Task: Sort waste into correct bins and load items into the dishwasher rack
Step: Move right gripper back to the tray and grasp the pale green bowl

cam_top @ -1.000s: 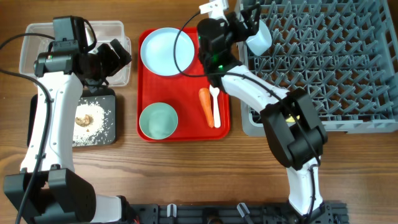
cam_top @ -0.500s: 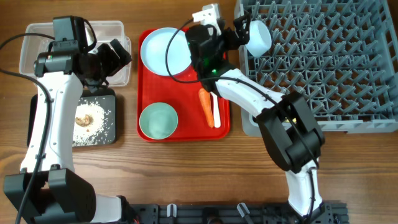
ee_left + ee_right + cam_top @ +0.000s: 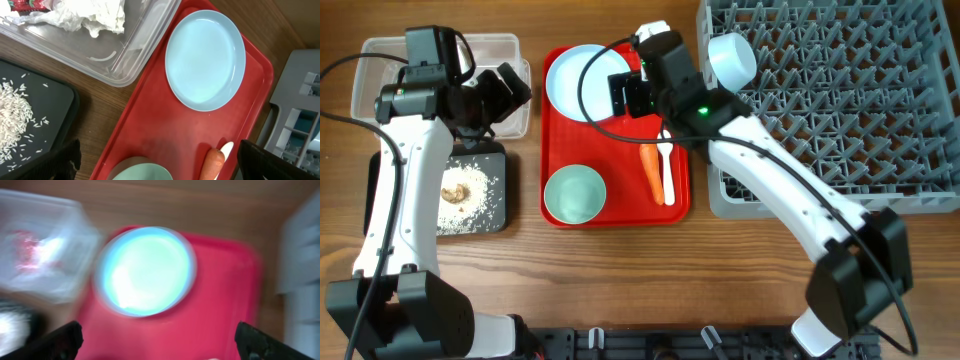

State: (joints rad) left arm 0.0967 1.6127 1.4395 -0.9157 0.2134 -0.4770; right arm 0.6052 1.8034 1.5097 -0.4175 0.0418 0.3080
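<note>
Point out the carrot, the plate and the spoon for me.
carrot (image 3: pixel 649 172), overhead view, middle of its length
plate (image 3: pixel 205 60), left wrist view, centre of its face
spoon (image 3: pixel 667 178), overhead view, on its handle

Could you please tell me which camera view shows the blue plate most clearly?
The left wrist view: the plate lies whole, sharp and unobstructed on the red tray. Overhead, the right gripper hides its right edge. The right wrist view shows it whole but blurred.

The right gripper (image 3: pixel 624 95) has swung away from the pale bowl (image 3: pixel 732 60) in the rack's (image 3: pixel 840 100) corner. It has come over the red tray (image 3: pixel 620 195), jaws wide, beside the blue plate (image 3: pixel 582 82).
</note>
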